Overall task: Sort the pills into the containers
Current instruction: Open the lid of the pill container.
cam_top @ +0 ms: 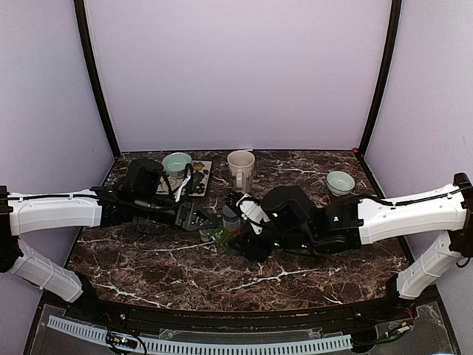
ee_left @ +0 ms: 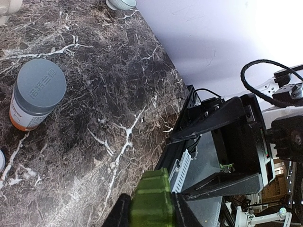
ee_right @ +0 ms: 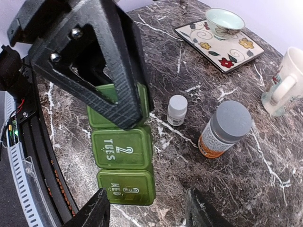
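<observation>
Mid-table, top view: a green rectangular plastic pill box point(cam_top: 219, 235) is held up in the air between the two arms. The left gripper point(cam_top: 194, 216) is on one end and the right gripper point(cam_top: 238, 224) is just beside the other. A grey-lidded orange pill bottle point(cam_top: 231, 217) stands just behind, toward the far edge.

Left wrist view: green plastic is wedged between both fingers point(ee_left: 120, 213). The jaws are clamped on the box's end.

Right wrist view: the box's long axis runs straight away from the right jaws. The lids marked TUES and WED are down, with the WED end nearest, just ahead of the tips and off toward one finger. The right jaws stand wide, holding nothing, with no contact visible. A small white bottle point(ee_right: 177, 109) is just beside the box.

Judgement: the right arm is nearer the free end, so opening a lid likely falls to it.
</observation>
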Tool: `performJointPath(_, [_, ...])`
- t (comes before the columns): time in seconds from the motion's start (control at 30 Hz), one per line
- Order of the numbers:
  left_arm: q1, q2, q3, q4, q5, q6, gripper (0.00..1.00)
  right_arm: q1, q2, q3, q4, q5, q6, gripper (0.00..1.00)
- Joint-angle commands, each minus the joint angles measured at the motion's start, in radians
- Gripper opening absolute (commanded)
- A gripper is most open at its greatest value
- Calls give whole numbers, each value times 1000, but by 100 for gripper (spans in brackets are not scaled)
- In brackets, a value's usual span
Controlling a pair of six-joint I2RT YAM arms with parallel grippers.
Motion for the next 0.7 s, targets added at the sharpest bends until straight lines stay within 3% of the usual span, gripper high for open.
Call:
performJointPath(0.0, [4,-8,-4,-16,-1,-11,0,55,40,55,-61,169,-56,58])
performJointPath(0.67, [6,0,3,-34,-21,-50,0,121,120,124,-84,238,-91,62])
